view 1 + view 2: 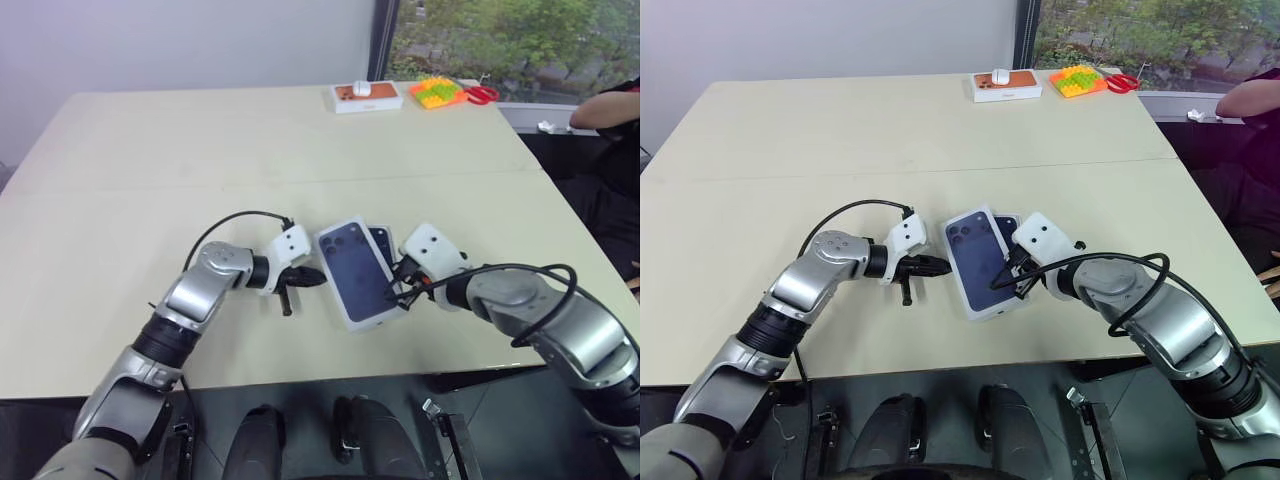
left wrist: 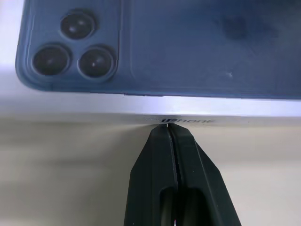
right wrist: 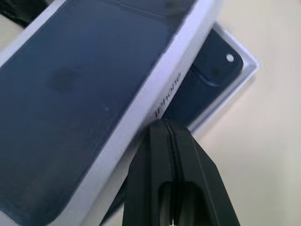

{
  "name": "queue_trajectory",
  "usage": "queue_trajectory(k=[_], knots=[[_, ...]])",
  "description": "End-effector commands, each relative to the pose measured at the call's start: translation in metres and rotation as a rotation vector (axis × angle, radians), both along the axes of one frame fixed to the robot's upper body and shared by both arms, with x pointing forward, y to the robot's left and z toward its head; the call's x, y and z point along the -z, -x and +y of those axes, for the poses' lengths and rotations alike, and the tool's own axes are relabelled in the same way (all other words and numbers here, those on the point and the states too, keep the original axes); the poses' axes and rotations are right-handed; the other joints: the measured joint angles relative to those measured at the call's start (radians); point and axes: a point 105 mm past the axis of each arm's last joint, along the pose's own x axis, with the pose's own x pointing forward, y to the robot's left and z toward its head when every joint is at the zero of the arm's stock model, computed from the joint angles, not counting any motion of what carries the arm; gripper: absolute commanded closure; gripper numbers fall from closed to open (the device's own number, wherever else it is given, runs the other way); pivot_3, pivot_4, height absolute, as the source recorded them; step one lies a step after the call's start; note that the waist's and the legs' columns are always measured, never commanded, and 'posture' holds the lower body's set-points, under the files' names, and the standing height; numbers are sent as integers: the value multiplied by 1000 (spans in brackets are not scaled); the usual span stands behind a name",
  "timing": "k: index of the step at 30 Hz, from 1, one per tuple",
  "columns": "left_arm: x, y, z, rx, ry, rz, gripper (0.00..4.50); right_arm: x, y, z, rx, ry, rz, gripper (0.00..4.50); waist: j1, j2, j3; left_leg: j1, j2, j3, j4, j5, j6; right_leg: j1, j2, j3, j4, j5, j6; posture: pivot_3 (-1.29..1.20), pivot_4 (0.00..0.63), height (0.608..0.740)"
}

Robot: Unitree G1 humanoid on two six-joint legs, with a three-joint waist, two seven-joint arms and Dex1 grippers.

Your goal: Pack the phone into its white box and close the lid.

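The desk (image 1: pixel 120 230) carries the task items near its front edge, between the two arms. The lid (image 1: pixel 352 268), printed with a dark phone, lies skewed over the box (image 3: pixel 235 87), so one corner of the box juts out beyond it. In that exposed corner the phone (image 3: pixel 214 59) is visible, seated inside the box. Packing therefore appears done; closing is not, since the lid sits askew, not squared down.

The left gripper (image 1: pixel 312 274) has its fingers closed with nothing held, tips against the lid's side wall. The right gripper (image 3: pixel 164 129) is likewise closed and empty, tips at the opposite side wall.

Remaining, by my judgement: align the lid and press it home.
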Motion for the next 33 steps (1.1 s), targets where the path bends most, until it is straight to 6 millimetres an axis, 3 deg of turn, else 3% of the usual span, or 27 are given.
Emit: queue_trajectory(k=[1, 11, 33], knots=[[-17, -4, -11, 17, 57, -62, 4452, -13, 2, 6, -28, -2, -52, 4500, -1, 0, 0, 0, 0, 0, 0, 0, 0, 0, 0, 0, 0, 0, 0, 0, 150, 740], [-28, -7, -34, 28, 140, -85, 4452, -17, 4, -1, 2, 11, -66, 4500, 1, 0, 0, 0, 0, 0, 1, 0, 0, 0, 0, 0, 1, 0, 0, 0, 150, 740], [-31, -9, -34, -5, 178, -62, 4452, -13, 1, -6, 49, 14, -74, 4500, -1, 0, 0, 1, 0, 0, 1, 0, 0, 0, 0, 0, 2, 2, -3, 0, 150, 740]])
